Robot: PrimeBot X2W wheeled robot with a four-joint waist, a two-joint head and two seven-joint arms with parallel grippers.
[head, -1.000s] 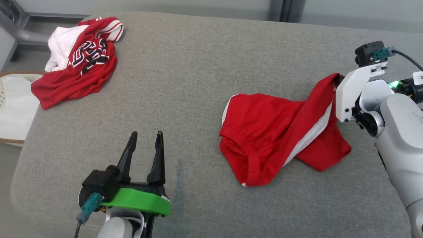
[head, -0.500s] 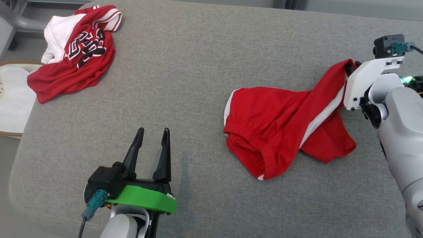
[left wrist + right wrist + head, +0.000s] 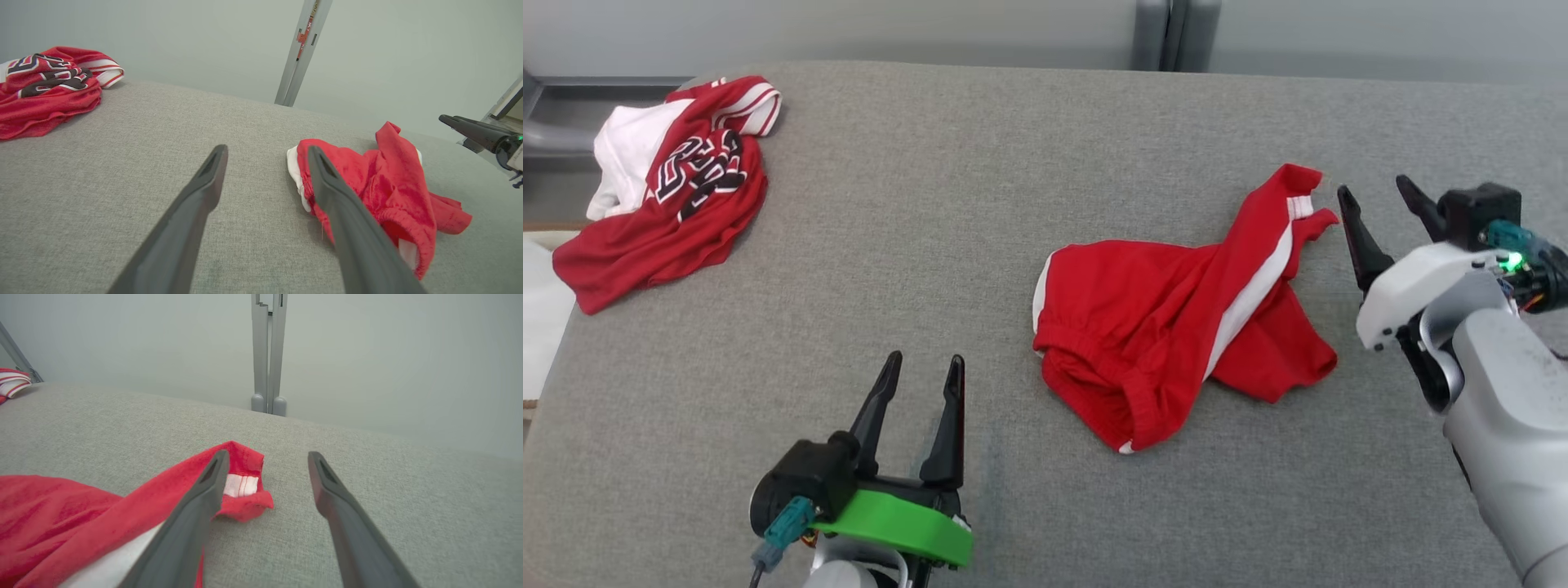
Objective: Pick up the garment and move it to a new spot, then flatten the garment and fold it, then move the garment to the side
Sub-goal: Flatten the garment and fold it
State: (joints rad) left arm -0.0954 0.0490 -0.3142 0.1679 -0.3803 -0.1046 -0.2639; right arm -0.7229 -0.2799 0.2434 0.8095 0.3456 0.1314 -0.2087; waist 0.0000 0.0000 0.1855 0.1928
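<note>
A pair of red shorts (image 3: 1168,310) with white side stripes lies crumpled on the grey cushion, right of the middle; one leg stretches up and right to a point. My right gripper (image 3: 1376,192) is open just to the right of that leg's tip, not touching it. In the right wrist view the shorts' leg end (image 3: 241,479) lies beside my left finger (image 3: 212,477), and nothing is between the fingers. My left gripper (image 3: 925,367) stands open and empty near the front edge, left of the shorts (image 3: 392,188).
A red and white jersey (image 3: 670,184) with black lettering lies bunched at the cushion's far left corner, also the jersey (image 3: 45,87) in the left wrist view. A grey post (image 3: 267,355) stands behind the cushion (image 3: 980,204). A white basket edge (image 3: 535,310) sits off the left side.
My right gripper has opened and let go of the shorts' leg, which has dropped onto the cushion; the gripper has pulled back to the right. The head camera has shifted too.
</note>
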